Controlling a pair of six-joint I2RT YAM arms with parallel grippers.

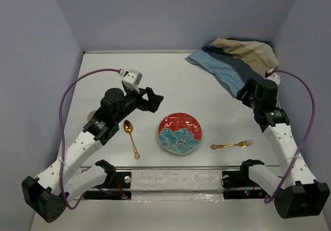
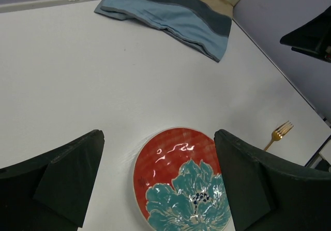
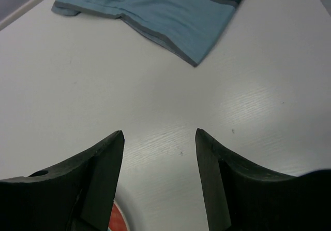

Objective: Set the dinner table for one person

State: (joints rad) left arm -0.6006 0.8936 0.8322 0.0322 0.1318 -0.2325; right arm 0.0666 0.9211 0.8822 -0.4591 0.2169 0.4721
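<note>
Top view: white table (image 1: 170, 81) fills the middle of the frame. Plate (image 1: 179, 133), red with a teal flower, sits mid-table toward the near edge. Gold spoon (image 1: 131, 138) lies at the plate's 9 o'clock, bowl pointing to the far side, not touching the plate. Gold fork (image 1: 231, 145) lies at the plate's 4 o'clock, tines pointing away from the plate, also apart from it. Striped cloth (image 1: 235, 60) is bunched in the far corner at 1 o'clock. Left gripper (image 1: 156, 100) is at the plate's 11 o'clock, jaws spread, nothing in them. Right gripper (image 1: 242, 92) is at the plate's 2 o'clock, by the cloth's near edge; contact can't be judged from here.

Left wrist: left gripper (image 2: 158, 135) is released, with bare table (image 2: 77, 70) and the plate (image 2: 181, 184) showing between the fingers (image 2: 67, 184) at 6 o'clock. Fork (image 2: 279, 133) tines peek out at 4 o'clock. Cloth (image 2: 170, 8) at 12 o'clock.

Right wrist: right gripper (image 3: 159, 135) is released and empty, only table (image 3: 258, 101) between the fingers (image 3: 98, 179). Cloth (image 3: 165, 13) at 12 o'clock, clear of the tips. Red sliver of plate (image 3: 120, 218) rim at 7 o'clock.
</note>
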